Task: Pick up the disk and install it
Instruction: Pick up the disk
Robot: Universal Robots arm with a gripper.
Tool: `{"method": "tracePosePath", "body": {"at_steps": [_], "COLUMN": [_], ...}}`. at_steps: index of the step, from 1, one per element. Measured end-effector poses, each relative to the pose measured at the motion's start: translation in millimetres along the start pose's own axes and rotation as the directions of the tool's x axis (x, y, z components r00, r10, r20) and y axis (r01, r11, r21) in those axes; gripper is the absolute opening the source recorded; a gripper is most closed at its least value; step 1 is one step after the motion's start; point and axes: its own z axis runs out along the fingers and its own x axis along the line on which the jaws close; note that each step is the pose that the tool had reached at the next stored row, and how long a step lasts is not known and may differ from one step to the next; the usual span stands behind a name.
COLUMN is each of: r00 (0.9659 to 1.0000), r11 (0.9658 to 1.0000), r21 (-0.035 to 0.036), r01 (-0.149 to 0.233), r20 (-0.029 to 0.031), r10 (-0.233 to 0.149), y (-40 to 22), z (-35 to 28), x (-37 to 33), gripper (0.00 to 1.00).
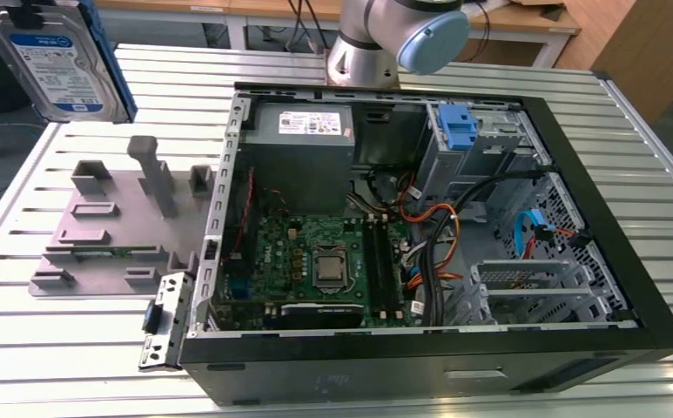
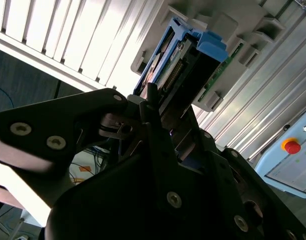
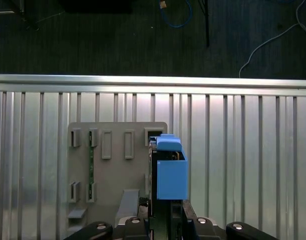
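- Gripper (image 3: 165, 222) is clamped on the disk (image 3: 171, 175). In both wrist views the black fingers (image 2: 153, 107) press on either side of one end.
- In the first wrist view, the disk sticks out past the fingertips, edge-on. The blue rail and its tab are on the side facing the camera.
- In the second wrist view, the free end of the disk (image 2: 190, 60) shows its connector edge and blue tab.
- In the exterior view, the disk (image 1: 63, 61) is in the air at the exterior view's upper left. Its blue-and-white label faces the camera, it is roughly upright, and a blue rail runs along its edge.
- The disk touches nothing but the fingers. It is above the fixture (image 1: 110, 231), not seated in it, and well apart from the case (image 1: 615, 226).
- The fixture is a grey plate with empty slots and posts. It lies flat on the slatted metal table (image 1: 57, 348), just beside the case on the exterior view's left.
- The case is open on its side, with the motherboard (image 1: 312, 261) exposed.
- The PSU (image 1: 301, 131) sits in the far corner of the case.
- A bare blue bracket (image 1: 458, 131) stands in the drive cage beside the PSU, on the exterior view's right.
- Loose cables (image 1: 440, 226) run between the board and the cage.
- The arm (image 1: 394, 39) is mounted behind the case at the far table edge.
- A red button (image 2: 292, 147) is visible in the second wrist view, past the table.
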Motion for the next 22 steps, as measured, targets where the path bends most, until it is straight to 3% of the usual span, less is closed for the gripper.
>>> {"method": "tracePosePath", "body": {"at_steps": [22], "r00": [1.0000], "r11": [1.0000], "r21": [0.0002], "r01": [0.000], "r20": [0.0001], "r10": [0.000], "y": [0.1], "z": [-6.0], "x": [-0.2], "gripper": [0.35]}}
